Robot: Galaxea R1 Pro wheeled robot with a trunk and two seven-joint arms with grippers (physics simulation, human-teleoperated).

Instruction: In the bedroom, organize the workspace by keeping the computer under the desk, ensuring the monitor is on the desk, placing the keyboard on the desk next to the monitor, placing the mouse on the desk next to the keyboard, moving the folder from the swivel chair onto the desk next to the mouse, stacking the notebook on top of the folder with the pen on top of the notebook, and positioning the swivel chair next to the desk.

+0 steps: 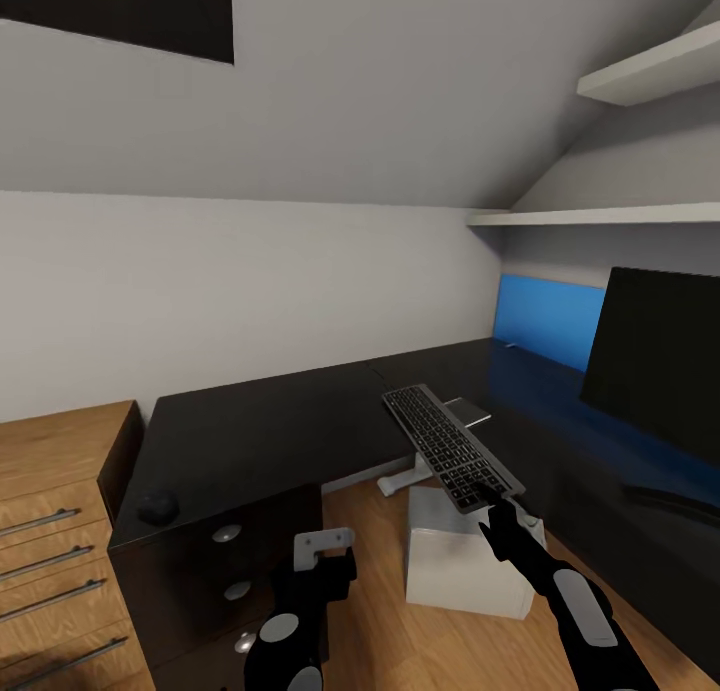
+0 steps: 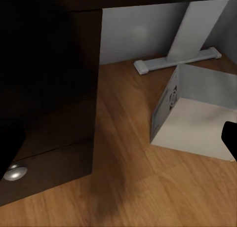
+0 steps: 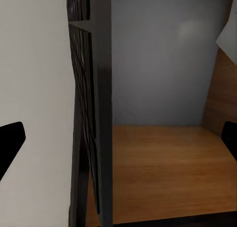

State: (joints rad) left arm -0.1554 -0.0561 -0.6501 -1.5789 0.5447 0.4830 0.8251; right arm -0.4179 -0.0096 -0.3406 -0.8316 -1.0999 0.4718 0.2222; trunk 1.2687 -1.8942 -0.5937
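The black keyboard (image 1: 450,444) slants over the inner corner of the black desk (image 1: 260,421), its near end out over the floor. My right gripper (image 1: 500,513) is at that end. The right wrist view shows the keyboard (image 3: 91,113) edge-on between fingertips (image 3: 11,143) that stand wide apart, clear of it. The monitor (image 1: 660,366) stands on the desk's right wing. A pale notebook (image 1: 472,412) lies beside the keyboard. A blue wall panel is at the desk's far end and the mouse (image 1: 157,508) at its left end. The grey computer (image 1: 465,561) (image 2: 197,118) sits on the floor. My left gripper (image 1: 325,566) hangs open and empty.
A dark drawer pedestal (image 1: 230,561) with silver knobs (image 2: 15,173) stands under the desk's left wing. A light wood cabinet (image 1: 50,511) is to its left. A white desk leg (image 2: 187,39) rises behind the computer. Two white shelves (image 1: 640,76) hang above the monitor.
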